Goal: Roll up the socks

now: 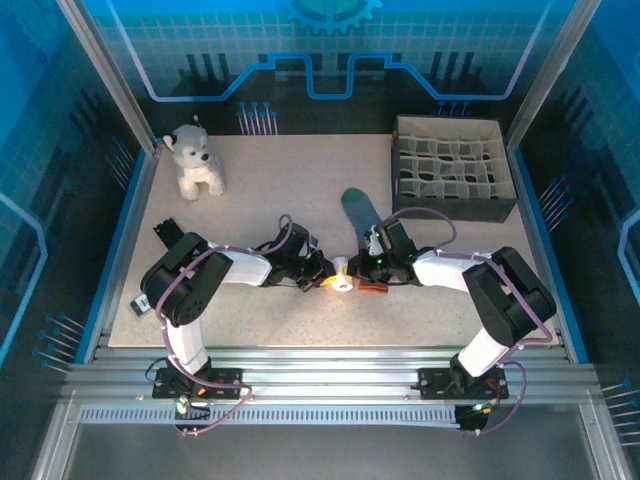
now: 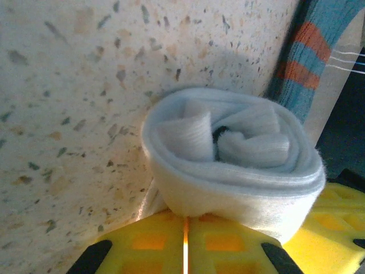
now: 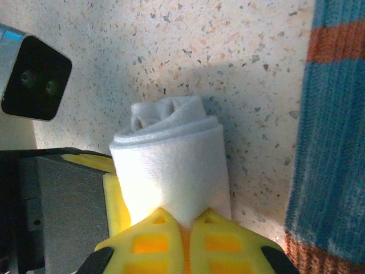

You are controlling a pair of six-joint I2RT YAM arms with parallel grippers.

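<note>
With the white sock (image 3: 171, 165) rolled and pinched by left gripper (image 2: 185, 220) and right gripper (image 3: 183, 221), the flat teal sock (image 3: 331, 125) likely needs rolling next.

robot lab test cell: aluminium frame (image 1: 320, 385), blue panels (image 1: 330, 50), speckled table (image 1: 270, 180).

Cannot see the edge of the white sock (image 3: 171, 165) behind yellow fingers (image 3: 151, 242) in either wrist view. Cannot follow the teal sock (image 3: 328, 142) past the right wrist view's edge, nor under the right gripper (image 1: 352, 272).
</note>
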